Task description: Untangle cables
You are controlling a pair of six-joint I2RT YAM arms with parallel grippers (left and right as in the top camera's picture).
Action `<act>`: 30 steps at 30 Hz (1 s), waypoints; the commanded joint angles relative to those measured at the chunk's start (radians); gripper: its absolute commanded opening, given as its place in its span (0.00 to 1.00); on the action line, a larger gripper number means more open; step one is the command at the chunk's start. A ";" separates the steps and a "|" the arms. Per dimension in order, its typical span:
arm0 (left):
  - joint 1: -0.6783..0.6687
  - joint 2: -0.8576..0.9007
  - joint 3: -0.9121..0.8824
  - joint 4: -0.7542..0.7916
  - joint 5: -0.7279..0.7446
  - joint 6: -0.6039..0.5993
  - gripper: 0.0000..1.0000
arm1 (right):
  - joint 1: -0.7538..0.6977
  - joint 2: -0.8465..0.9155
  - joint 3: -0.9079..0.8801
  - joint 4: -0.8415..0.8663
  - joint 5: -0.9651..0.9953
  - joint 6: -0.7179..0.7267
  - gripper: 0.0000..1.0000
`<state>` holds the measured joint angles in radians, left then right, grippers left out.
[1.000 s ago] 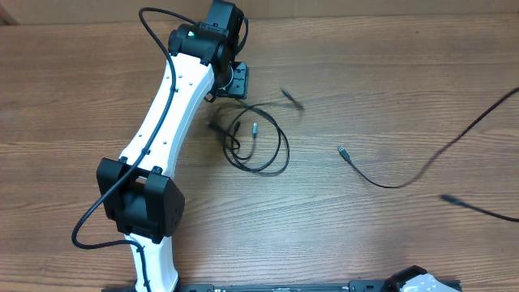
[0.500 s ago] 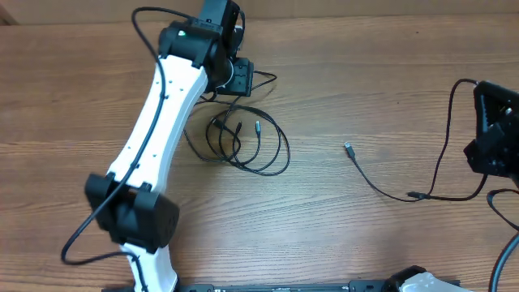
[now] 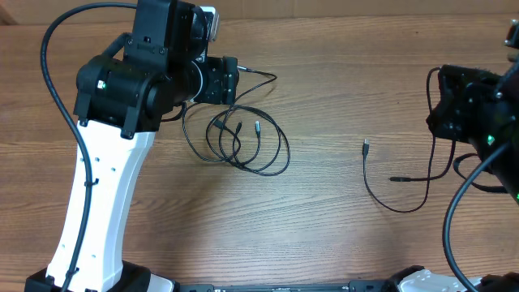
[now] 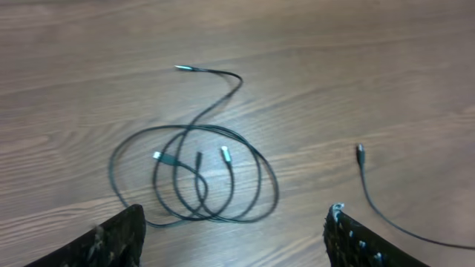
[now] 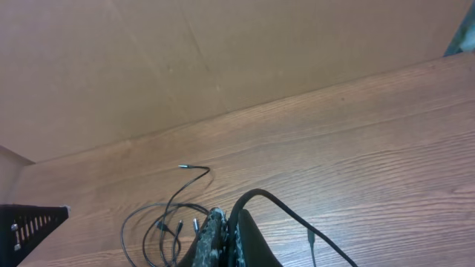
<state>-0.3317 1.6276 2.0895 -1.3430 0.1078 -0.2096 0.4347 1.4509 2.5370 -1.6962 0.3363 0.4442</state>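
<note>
- Overhead view first: the coiled cables (image 3: 247, 142) lie flat on the wooden table (image 3: 340, 251) in a few overlapping loops. They're just beside the left gripper (image 3: 231, 79), on the side nearer the arm bases.
- A couple of silver plug tips point into the middle of those loops. One stray strand (image 4: 215, 104) snakes out of the coil and ends in a plug close to the left gripper.
- Left wrist cam looks straight down on that coil. The left gripper's two fingers (image 4: 111, 237) sit at the bottom corners, spread wide with nothing between them, and they're not touching any cord.
- The loose cable (image 3: 373, 195) is well away from the left gripper, over toward the right arm's side. It's clear of the coil, so not tangled with it. Its free plug end (image 3: 366, 146) rests on the wood, and the rest curves round and rises toward the right arm.
- Right wrist cam: the right gripper (image 5: 226, 233) is far from the left gripper. Its fingers are pressed together, with a black cord arching out from between them, so it looks clamped on the loose cable.
</note>
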 commanded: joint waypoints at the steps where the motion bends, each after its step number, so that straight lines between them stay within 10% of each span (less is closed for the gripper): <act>1: 0.000 0.043 0.004 0.002 0.213 0.076 0.76 | 0.002 -0.013 0.003 0.003 -0.002 0.001 0.04; 13: -0.160 0.293 -0.183 0.326 0.806 0.237 0.79 | 0.002 -0.019 0.003 0.003 -0.002 -0.003 0.04; 30: -0.421 0.566 -0.243 1.182 1.198 -0.315 0.78 | 0.002 -0.019 0.003 0.003 -0.002 -0.003 0.04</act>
<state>-0.7414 2.1757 1.8442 -0.1944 1.2217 -0.4137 0.4343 1.4445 2.5370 -1.6978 0.3359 0.4438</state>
